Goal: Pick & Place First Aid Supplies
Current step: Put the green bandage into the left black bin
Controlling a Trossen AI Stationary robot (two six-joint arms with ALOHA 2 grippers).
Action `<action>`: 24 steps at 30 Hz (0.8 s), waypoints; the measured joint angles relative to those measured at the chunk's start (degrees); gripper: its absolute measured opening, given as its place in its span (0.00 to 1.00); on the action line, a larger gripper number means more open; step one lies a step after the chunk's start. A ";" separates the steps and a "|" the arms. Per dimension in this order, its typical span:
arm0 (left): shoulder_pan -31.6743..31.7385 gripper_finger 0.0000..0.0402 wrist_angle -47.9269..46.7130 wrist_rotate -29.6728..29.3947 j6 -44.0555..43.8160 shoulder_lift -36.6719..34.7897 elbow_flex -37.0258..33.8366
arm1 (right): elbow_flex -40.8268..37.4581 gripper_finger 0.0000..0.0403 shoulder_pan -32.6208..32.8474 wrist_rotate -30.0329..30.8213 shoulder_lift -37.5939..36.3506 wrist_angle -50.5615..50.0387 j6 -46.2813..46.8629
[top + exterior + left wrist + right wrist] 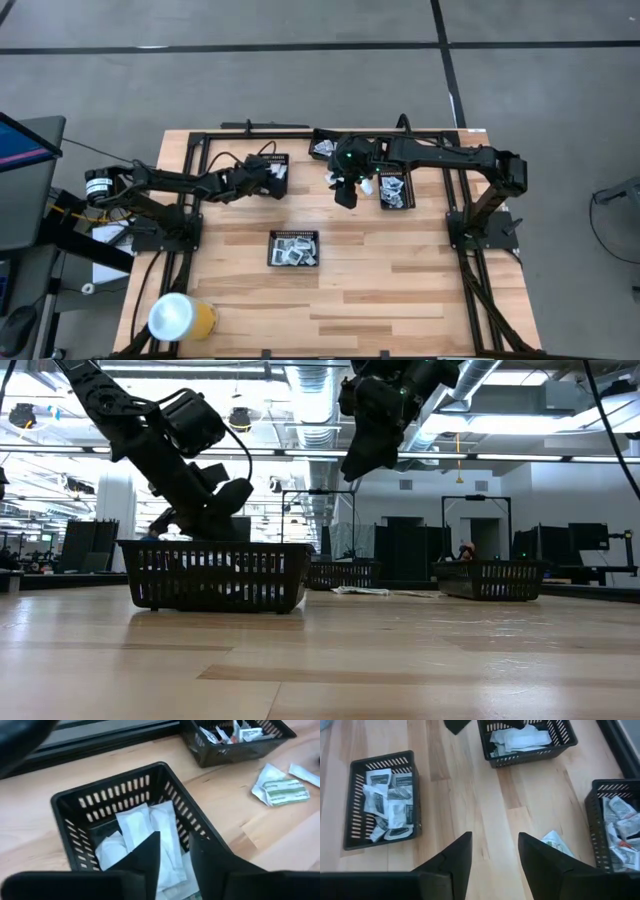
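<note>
The first aid supplies are small flat packets. White ones lie in the far-left black mesh tray [150, 775], also seen in the high view [277, 168]. More lie in the centre tray [295, 248] and the right tray [397, 190]. Loose packets [325, 150] lie on the wood, and so does a green-white one [285, 791]. My left gripper [174, 845] is open over the white packets [145, 825] in the far-left tray. My right gripper [495, 840] is open and empty, held high above bare wood between the trays [347, 195].
A black frame rail [330, 132] runs round the wooden table. A yellow-white cup [178, 317] stands at the near left corner. A loose packet [557, 842] lies next to the right tray [615, 830]. Bare wood shows between the centre tray [382, 800] and the right tray.
</note>
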 joint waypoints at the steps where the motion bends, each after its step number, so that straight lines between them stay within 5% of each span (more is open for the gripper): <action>1: 0.02 0.27 0.03 0.48 0.13 0.00 0.00 | 0.01 0.38 0.00 0.56 0.00 0.00 -0.27; 10: -1.38 0.32 2.63 11.06 5.61 -4.55 0.00 | -6.83 0.33 -2.38 3.63 -0.02 3.58 -2.83; 24: -3.62 0.32 3.10 11.65 13.89 -10.53 0.02 | -16.94 0.29 -4.92 9.72 0.02 5.06 4.40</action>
